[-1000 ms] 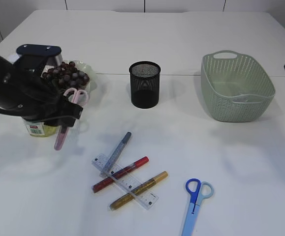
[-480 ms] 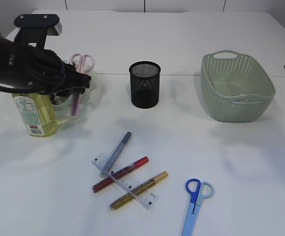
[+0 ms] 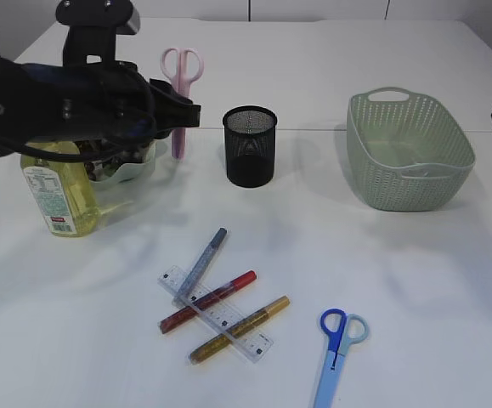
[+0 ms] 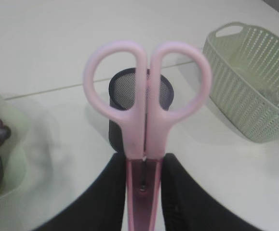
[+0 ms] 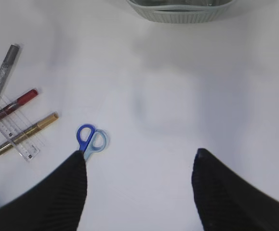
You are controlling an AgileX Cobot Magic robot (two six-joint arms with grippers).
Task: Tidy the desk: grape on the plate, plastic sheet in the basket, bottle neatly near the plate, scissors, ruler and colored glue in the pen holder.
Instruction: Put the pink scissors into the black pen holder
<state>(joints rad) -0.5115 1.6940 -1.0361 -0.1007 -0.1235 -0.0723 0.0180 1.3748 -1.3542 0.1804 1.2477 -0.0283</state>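
Left gripper [image 4: 143,178]: pinched pink scissors [image 3: 180,92] by the blades, handles up, for dropping into pen holder [image 3: 250,146] at three o'clock.
Right gripper [image 5: 139,166]: spread, empty.

The exterior view looks down at a slant from the front of the white table [image 3: 330,51] and takes in most of the top. The left wrist view sits close behind the pink scissors [image 4: 146,108] and faces forward and down toward the black mesh pen holder [image 4: 117,120] and the green basket [image 4: 255,77], both also in the exterior view. The right wrist view looks down from high; it shares the blue scissors [image 5: 91,139] and the glue pens [image 5: 26,127] with the exterior view.
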